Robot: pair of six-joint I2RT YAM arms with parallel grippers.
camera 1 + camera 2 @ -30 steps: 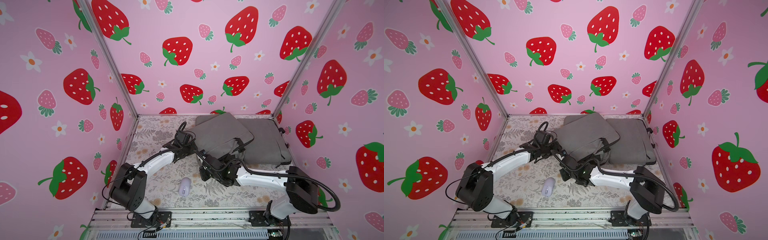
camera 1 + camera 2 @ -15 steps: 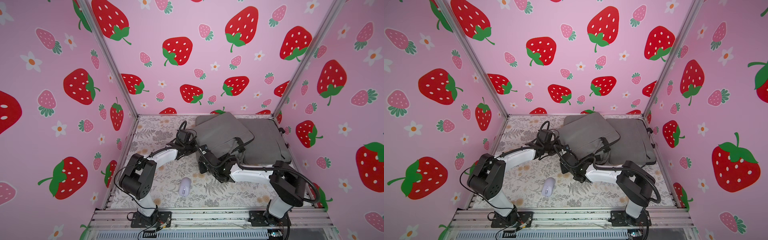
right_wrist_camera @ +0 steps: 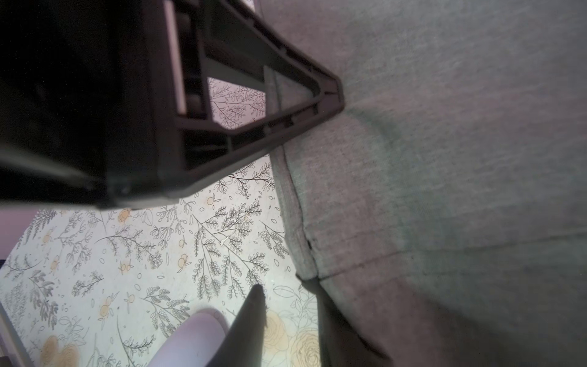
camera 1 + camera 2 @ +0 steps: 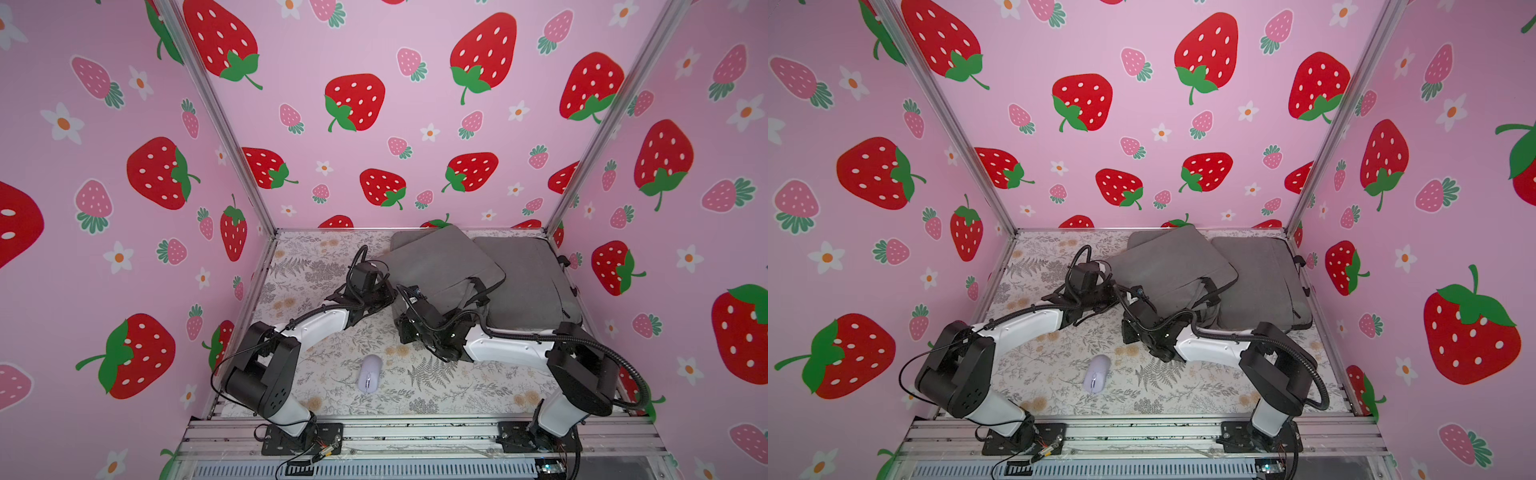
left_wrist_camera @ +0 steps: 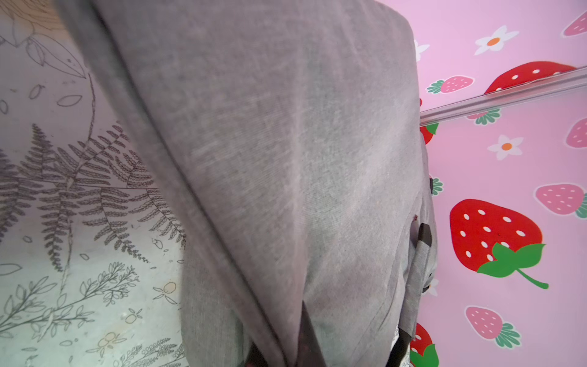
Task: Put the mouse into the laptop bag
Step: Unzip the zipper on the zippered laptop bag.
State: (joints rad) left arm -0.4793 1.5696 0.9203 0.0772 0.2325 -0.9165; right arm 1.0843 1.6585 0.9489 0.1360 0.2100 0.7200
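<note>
The grey laptop bag (image 4: pixel 523 282) lies at the back right of the table in both top views, its flap (image 4: pixel 440 266) raised. My left gripper (image 4: pixel 388 293) is shut on the flap's left edge. In the left wrist view the grey fabric (image 5: pixel 286 143) is pinched at the gripper (image 5: pixel 282 349). My right gripper (image 4: pixel 401 328) stands open just in front, by the bag's near left corner (image 3: pixel 305 276). Bare table shows between its fingers (image 3: pixel 254 305). The lavender mouse (image 4: pixel 370 372) (image 4: pixel 1097 372) lies free on the table, nearer the front.
Pink strawberry walls close in the floral table (image 4: pixel 316 266) on three sides. The metal rail (image 4: pixel 415 432) with both arm bases runs along the front. The left gripper's black finger (image 3: pixel 254 105) shows close in the right wrist view.
The left gripper has shut on the flap's edge. The right gripper, shut a second ago, has opened and sits lower beside the bag's corner. The mouse has not moved.
</note>
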